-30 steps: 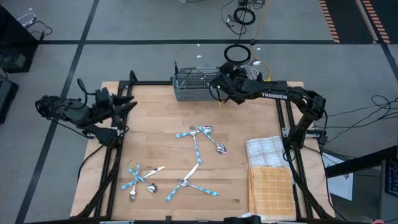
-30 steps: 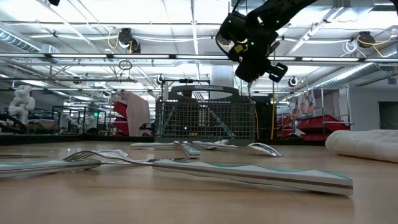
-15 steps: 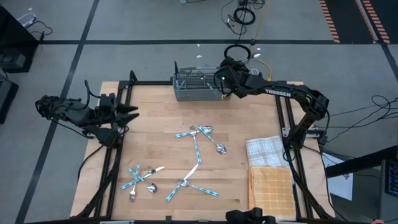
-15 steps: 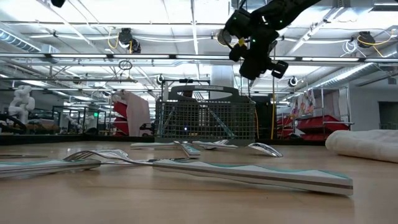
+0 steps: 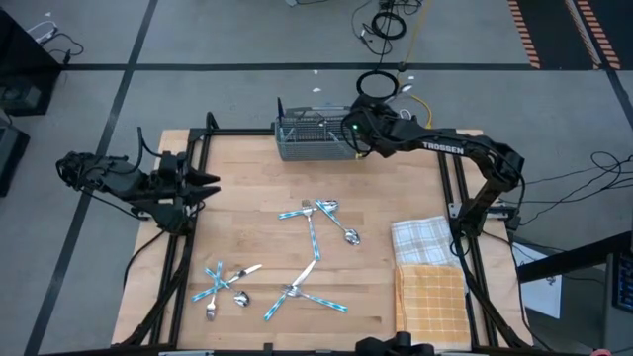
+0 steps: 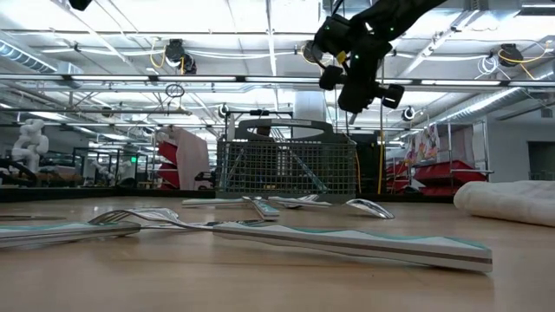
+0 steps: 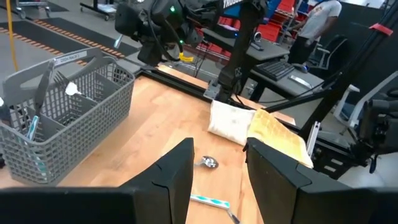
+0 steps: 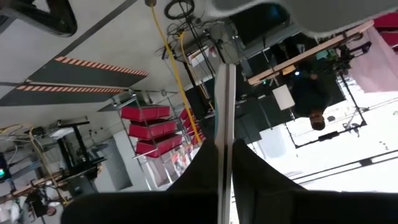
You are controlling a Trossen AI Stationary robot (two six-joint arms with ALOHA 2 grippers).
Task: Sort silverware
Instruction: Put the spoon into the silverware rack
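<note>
Above a pale wooden table [image 5: 247, 198], the right gripper [image 5: 354, 129] hangs over the right end of a grey wire-mesh caddy basket [image 5: 309, 138] standing at the table's twelve o'clock edge. Its dark fingers [image 8: 249, 180] are pressed together on a thin, pale, flat piece of silverware [image 8: 224, 106]; whether fork, knife or spoon cannot be told. In the low view that gripper [image 6: 354, 102] rides high above the basket's rim.

The left gripper [image 5: 210, 182] waits at nine o'clock, over the table's edge, jaws spread and holding nothing.

The remaining teal-handled, silver-headed silverware lies in two scatters: one cluster of pieces [image 5: 318, 220] at the table's centre, trailing towards six o'clock, and a smaller cluster [image 5: 224, 284] at about seven o'clock. A few teal handles already stand inside the basket [image 7: 34, 124].

A white checked cloth [image 5: 423, 241] and an orange checked cloth [image 5: 431, 302], touching one another, lie at four o'clock, well apart from the cutlery.
</note>
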